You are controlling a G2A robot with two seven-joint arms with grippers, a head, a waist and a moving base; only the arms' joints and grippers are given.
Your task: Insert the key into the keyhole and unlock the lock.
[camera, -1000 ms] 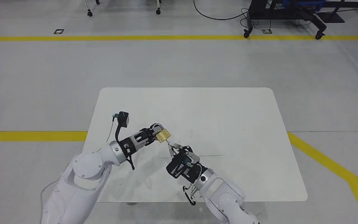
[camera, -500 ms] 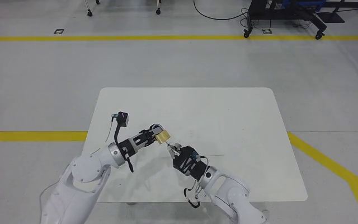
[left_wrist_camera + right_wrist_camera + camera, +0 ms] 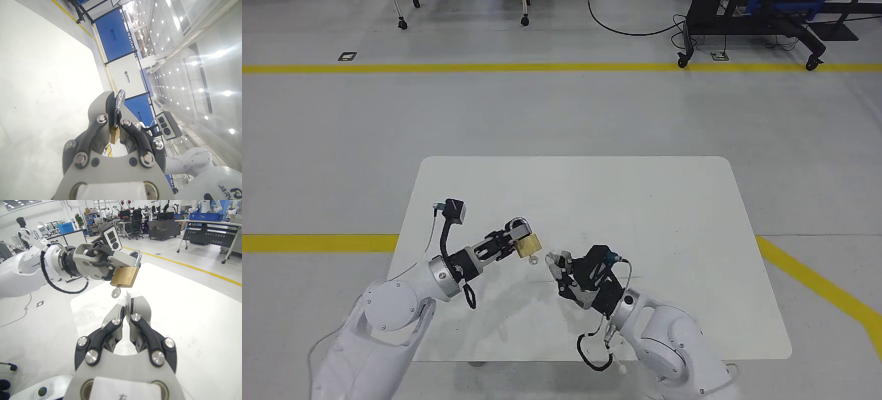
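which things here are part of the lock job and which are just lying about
Job: padlock, held in the shut left hand; key, sitting in its keyhole; right hand, shut, empty, just short of the key.

Just about: white table; wheeled frame on the floor; desks and office chairs behind.

right end effector (image 3: 126,298): released key (image 3: 115,293), backed off | key: left hanging in lock (image 3: 124,276)

Brass-gold lock (image 3: 124,276) with silver shackle (image 3: 139,256), silver key (image 3: 115,292), plain white table (image 3: 662,200).
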